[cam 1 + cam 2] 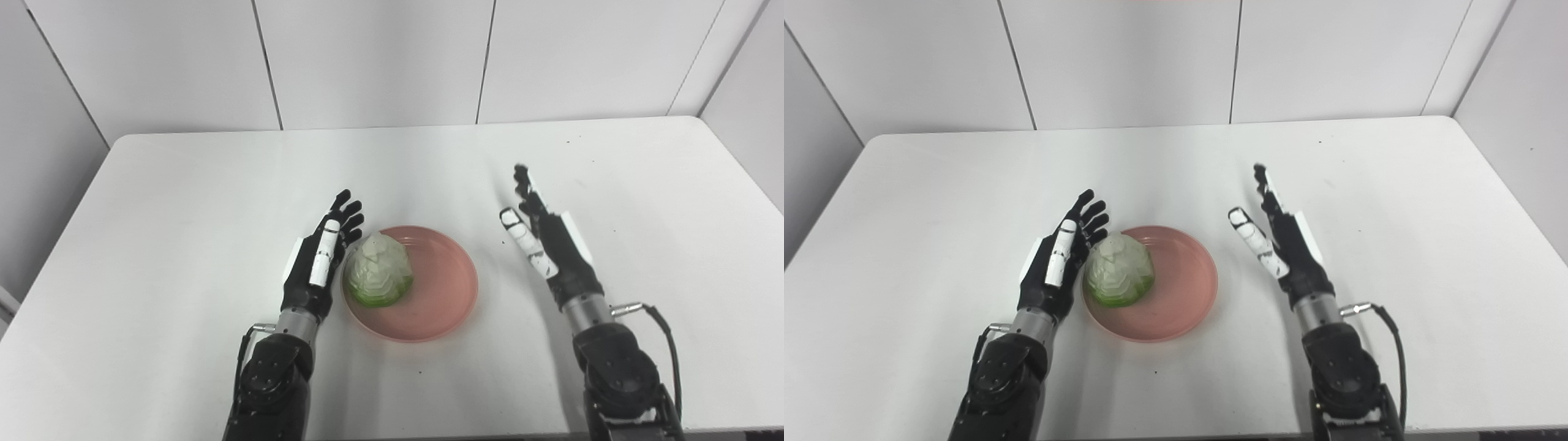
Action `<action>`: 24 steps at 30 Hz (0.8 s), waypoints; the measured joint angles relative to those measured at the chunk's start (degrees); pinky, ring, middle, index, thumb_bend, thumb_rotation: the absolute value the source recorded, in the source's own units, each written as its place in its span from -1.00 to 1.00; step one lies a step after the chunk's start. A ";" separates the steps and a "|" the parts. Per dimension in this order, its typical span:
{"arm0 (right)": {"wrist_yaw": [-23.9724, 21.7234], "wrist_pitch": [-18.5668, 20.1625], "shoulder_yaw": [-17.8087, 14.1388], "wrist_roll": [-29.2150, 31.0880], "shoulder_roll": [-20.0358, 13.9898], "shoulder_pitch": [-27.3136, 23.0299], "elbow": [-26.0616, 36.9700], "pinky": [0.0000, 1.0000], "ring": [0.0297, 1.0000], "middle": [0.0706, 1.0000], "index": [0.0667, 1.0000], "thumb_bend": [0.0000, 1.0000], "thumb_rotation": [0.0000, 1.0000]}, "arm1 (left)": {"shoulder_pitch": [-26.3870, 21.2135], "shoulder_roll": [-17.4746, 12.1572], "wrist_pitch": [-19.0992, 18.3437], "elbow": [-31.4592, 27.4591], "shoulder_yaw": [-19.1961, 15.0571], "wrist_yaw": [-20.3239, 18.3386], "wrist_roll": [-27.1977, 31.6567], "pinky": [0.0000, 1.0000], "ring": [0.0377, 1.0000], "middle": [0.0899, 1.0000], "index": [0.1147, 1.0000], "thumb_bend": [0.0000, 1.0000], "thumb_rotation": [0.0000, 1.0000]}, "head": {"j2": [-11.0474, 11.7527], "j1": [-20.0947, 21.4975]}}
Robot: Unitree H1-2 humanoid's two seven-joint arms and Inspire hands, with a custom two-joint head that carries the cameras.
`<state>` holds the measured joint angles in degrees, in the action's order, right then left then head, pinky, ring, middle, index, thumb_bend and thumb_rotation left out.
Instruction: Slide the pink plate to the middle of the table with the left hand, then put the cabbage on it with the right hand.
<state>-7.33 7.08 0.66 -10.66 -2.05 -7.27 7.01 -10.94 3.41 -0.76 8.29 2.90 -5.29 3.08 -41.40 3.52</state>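
Black left hand (321, 260) and right hand (545, 236) flank the cabbage (378, 271), fingers spread, palms empty.

Left hand (321, 254) and right hand (542, 236) both move with fingers spread (holding nothing).

Hidden and cut-off parts around the two black robot hands

Both dark forearms run off the bottom edge, so their upper parts are unseen. The round pale-green cabbage (380, 271) covers the left part of the shallow pink plastic plate (444, 288) next to the left hand (320, 256); whether that hand touches the plate's rim cannot be told. The right hand (544, 234) stands edge-on, hiding its palm. The white table (184, 202) is cut at the picture's sides, and tiny dark specks on it are too small to identify.
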 measured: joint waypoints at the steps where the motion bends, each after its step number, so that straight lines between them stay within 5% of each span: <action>1: 0.54 -0.62 0.01 0.60 0.39 0.50 -0.63 0.93 0.98 1.00 1.00 0.61 1.00 | 0.22 -0.05 0.13 -0.22 0.03 0.02 -0.02 0.84 0.84 0.87 0.87 -0.08 1.00 | 0.09 -0.18; 3: 1.29 -2.27 -0.03 2.50 1.35 1.94 -2.73 0.99 1.00 1.00 1.00 0.34 1.00 | 1.34 -0.19 0.32 -1.47 0.20 0.10 -0.26 0.85 0.86 0.88 0.88 -0.07 1.00 | 0.09 -0.44; 12: 1.92 -5.91 0.00 7.90 2.30 3.19 -5.04 1.00 0.98 1.00 1.00 -0.12 1.00 | 4.86 -0.27 0.35 -5.06 0.15 0.47 -0.24 0.85 0.86 0.88 0.88 -0.07 1.00 | 0.35 -1.14; 24: 1.71 -6.94 0.55 9.29 1.59 2.28 -6.56 0.96 0.94 0.95 0.98 -0.19 1.00 | 4.52 -0.53 0.46 -4.04 0.17 0.42 -0.24 0.85 0.85 0.88 0.88 -0.08 1.00 | 0.35 -1.06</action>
<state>-5.62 0.15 1.21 -1.38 -0.46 -4.99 0.45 -6.42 2.88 -0.31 4.25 3.07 -4.87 2.84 -41.04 2.46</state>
